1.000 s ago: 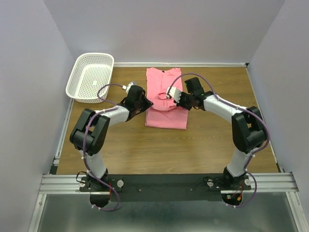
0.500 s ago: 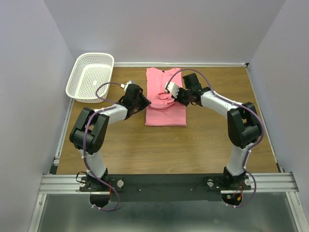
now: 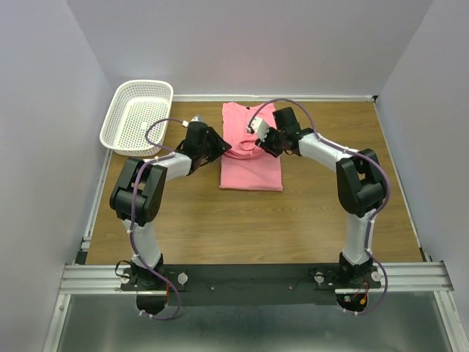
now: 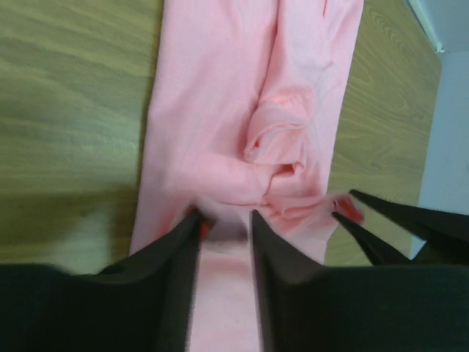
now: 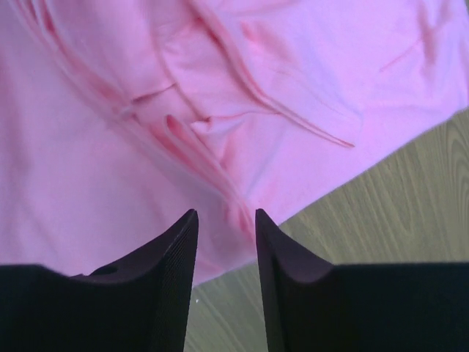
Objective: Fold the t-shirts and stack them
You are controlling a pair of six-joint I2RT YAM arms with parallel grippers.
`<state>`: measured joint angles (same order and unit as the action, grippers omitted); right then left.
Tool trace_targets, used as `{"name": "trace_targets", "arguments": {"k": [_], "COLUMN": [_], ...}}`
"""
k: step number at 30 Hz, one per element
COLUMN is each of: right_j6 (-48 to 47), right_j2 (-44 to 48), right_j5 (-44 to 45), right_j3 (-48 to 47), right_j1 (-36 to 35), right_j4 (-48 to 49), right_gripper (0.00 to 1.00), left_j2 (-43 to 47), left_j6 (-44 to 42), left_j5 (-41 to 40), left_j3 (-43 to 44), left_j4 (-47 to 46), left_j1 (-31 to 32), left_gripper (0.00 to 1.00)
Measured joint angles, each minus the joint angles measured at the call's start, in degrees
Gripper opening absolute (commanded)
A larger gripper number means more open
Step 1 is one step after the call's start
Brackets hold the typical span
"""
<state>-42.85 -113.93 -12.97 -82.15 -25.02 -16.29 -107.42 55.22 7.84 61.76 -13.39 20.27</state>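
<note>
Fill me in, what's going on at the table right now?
Both arms are working on the pink short-sleeved cloth t-shirt, which lies folded into a long strip at the far middle of the wooden table. The left gripper and right gripper hover over its bunched middle from either side, jaws parted, apparently gripping nothing. The white plastic mesh basket sits apart at the far left.

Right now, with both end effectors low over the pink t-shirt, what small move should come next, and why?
Probably lift both straight up, clear of the cloth. The left end effector and right end effector have jaws apart and seem to pinch nothing; a bunched fold of the t-shirt lies close by, and a sideways move might drag it.
</note>
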Motion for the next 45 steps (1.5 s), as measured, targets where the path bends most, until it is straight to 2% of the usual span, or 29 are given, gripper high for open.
{"name": "trace_targets", "arguments": {"k": [1,3,6,9,11,13,18,22,25,33,35,37,38,41,45], "right_j6": [1.64,4.96,9.49,11.34,8.5,1.18,-15.58,-19.32,-19.63,-19.56,-19.76,-20.11,-20.28,-20.41,-20.33], "right_j2": [-0.83,-1.55,-1.55,0.48,4.68,12.24,25.49,24.7,24.04,21.03,20.85,20.72,20.52,19.74,17.49], "right_j5": [1.31,4.07,7.48,6.56,1.99,-5.05,-17.75,-18.62,-17.75,-14.34,-13.86,-13.57,-13.46,-13.27,-12.92], "right_j3": [-0.94,-2.16,-3.23,-1.79,2.16,9.11,24.37,30.03,31.78,31.91,32.22,32.48,32.54,32.52,31.1], "right_j1": [0.04,0.13,0.46,1.57,2.49,3.56,2.95,1.01,0.52,0.09,0.09,-0.07,-0.17,-0.52,-1.44], "right_j4": [1.16,2.91,5.44,7.52,6.75,3.08,-4.42,-5.14,-4.61,0.52,1.42,1.95,2.21,3.48,5.01], "right_gripper": [0.49,0.5,0.51,0.55,0.59,0.67,0.76,0.76,0.76,0.77,0.77,0.75,0.74,0.64,0.42], "left_j2": [-0.31,-0.52,0.13,2.95,7.08,12.55,20.94,20.63,20.57,15.96,14.58,13.29,12.68,11.67,10.51], "left_j6": [0.0,-1.16,-2.99,-4.92,-6.01,-6.62,-6.56,-4.76,-3.02,2.08,2.91,3.45,3.76,4.09,4.07], "left_j5": [0.63,2.21,3.3,3.61,4.33,5.84,8.55,8.61,8.46,6.4,5.73,4.92,4.61,3.89,3.52], "left_j3": [0.02,0.07,0.33,0.2,-1.33,-4.85,-18.34,-25.86,-28.06,-25.35,-24.06,-22.84,-22.45,-21.88,-21.86], "left_j4": [-0.39,-1.25,-2.73,-2.49,-2.75,-2.84,-3.63,-0.9,-0.33,-2.47,-2.84,-2.86,-2.89,-2.93,-3.32], "left_j1": [-0.46,-1.51,-2.47,-2.58,-2.54,-2.29,0.15,3.76,5.33,5.35,5.35,5.35,5.35,5.35,5.31], "left_gripper": [0.7,0.76,0.75,0.73,0.72,0.72,0.72,0.73,0.73,0.71,0.67,0.61,0.54,0.4,0.32]}}
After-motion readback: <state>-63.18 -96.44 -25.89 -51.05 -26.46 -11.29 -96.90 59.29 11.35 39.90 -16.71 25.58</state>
